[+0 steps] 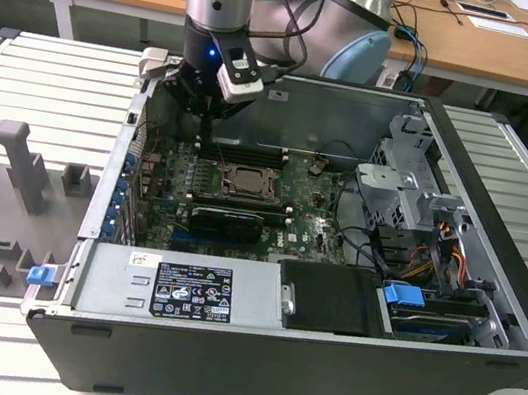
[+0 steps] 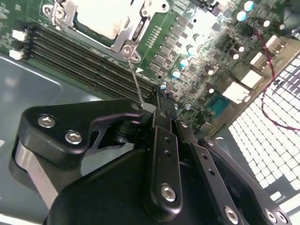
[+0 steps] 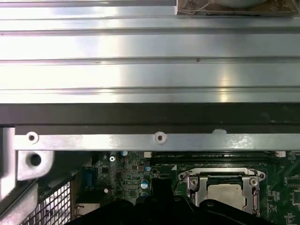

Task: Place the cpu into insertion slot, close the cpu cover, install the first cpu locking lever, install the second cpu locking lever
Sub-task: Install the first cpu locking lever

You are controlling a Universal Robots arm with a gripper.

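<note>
Quick status from us: the chip part looks sorted. In the second wrist view the cpu (image 2: 103,18) sits flat in the socket (image 2: 123,38), silvery top facing up, and the cover (image 2: 132,18) lies down over it with the chip showing through the cut-out. So we'd call steps one and two done.

Now we're on the levers. The claw (image 2: 151,108) is squeezed nearly all the way together, and as far as we can see it's pinching the free end of a thin wire locking lever (image 2: 134,79). That lever runs up from the corner of the socket and crosses the memory slots (image 2: 84,65), so it's sticking up off the board (image 2: 197,42) and isn't hooked down yet.

Which of the two levers this is, we honestly can't tell. We also can't make out whether the other one is latched, since the socket edges are partly hidden.

From the exterior view, the arm reaches down into the open pc case (image 1: 316,369) just beside the socket, on the exterior view's left.

Our guess is roughly halfway: chip in, cover shut, at least one lever left to lock.
</note>
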